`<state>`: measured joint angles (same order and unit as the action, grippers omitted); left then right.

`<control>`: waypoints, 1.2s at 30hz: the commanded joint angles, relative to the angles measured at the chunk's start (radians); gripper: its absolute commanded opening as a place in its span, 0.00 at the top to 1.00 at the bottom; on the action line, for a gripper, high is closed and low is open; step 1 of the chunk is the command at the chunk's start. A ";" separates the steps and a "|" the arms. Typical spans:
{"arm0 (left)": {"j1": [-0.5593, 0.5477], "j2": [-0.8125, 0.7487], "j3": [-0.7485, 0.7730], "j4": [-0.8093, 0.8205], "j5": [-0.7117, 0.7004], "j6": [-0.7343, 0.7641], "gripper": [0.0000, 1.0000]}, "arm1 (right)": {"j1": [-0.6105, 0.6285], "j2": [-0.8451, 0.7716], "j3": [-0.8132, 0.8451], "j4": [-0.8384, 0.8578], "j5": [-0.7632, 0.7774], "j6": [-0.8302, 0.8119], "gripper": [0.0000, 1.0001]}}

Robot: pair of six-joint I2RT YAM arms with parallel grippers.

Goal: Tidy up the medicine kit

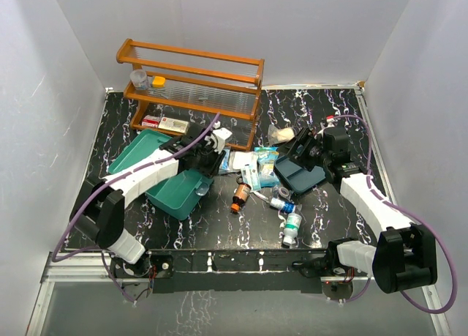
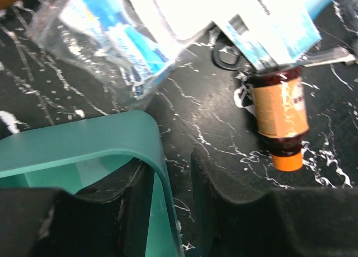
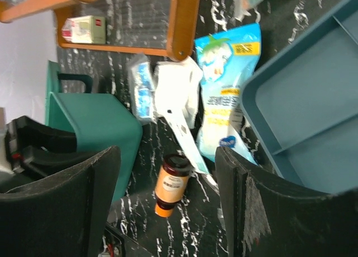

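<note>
Near the worktop's (image 1: 219, 230) left edge, the medicine kit (image 1: 174, 195) seems light, stiff, slick: grip its rim. There left fingers (image 2: 84, 223) narrowly straddle its wall, clamp unclear; right fingers (image 3: 56, 206) wide, empty.

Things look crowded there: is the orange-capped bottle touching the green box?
Apart. The left wrist view shows a strip of bare black table between the medicine kit corner and the orange-capped bottle.

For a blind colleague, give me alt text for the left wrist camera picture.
The left gripper straddles the wall of a teal-green plastic medicine kit box, one finger on each side. Beyond, on the black marbled table, lie an amber bottle with an orange cap and a clear plastic packet.
</note>
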<state>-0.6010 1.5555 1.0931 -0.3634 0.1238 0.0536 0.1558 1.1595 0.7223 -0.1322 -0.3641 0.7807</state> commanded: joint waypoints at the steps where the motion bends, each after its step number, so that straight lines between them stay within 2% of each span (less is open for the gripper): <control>1: -0.039 -0.073 -0.039 0.047 0.102 0.031 0.70 | -0.004 0.018 0.055 -0.119 0.051 -0.075 0.34; 5: -0.068 -0.084 -0.077 0.090 0.102 0.045 0.69 | -0.004 0.030 0.063 -0.173 0.080 -0.089 0.34; 11: -0.099 -0.068 -0.044 0.042 0.053 0.136 0.69 | -0.003 0.024 0.060 -0.229 0.096 -0.099 0.35; 14: -0.105 -0.076 -0.037 0.017 0.035 0.140 0.59 | 0.016 0.007 0.082 -0.312 0.169 -0.129 0.35; 17: -0.104 -0.096 -0.026 -0.017 0.006 0.120 0.39 | 0.039 -0.015 0.128 -0.435 0.272 -0.146 0.34; 20: -0.105 -0.123 -0.005 -0.053 -0.002 0.099 0.30 | 0.061 -0.037 0.150 -0.523 0.344 -0.155 0.35; 26: -0.105 -0.256 0.029 -0.087 -0.014 0.058 0.23 | 0.108 -0.068 0.122 -0.632 0.378 -0.133 0.35; 31: -0.105 -0.373 0.066 -0.104 -0.022 0.031 0.20 | 0.150 -0.095 0.045 -0.651 0.251 -0.040 0.37; 36: -0.103 -0.456 0.105 -0.046 -0.123 -0.031 0.15 | 0.270 -0.112 -0.004 -0.692 0.319 0.038 0.39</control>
<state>-0.7025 1.1618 1.1538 -0.4412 0.0860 0.0841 0.3511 1.0733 0.7383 -0.7826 -0.0780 0.7391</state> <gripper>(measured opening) 0.820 0.625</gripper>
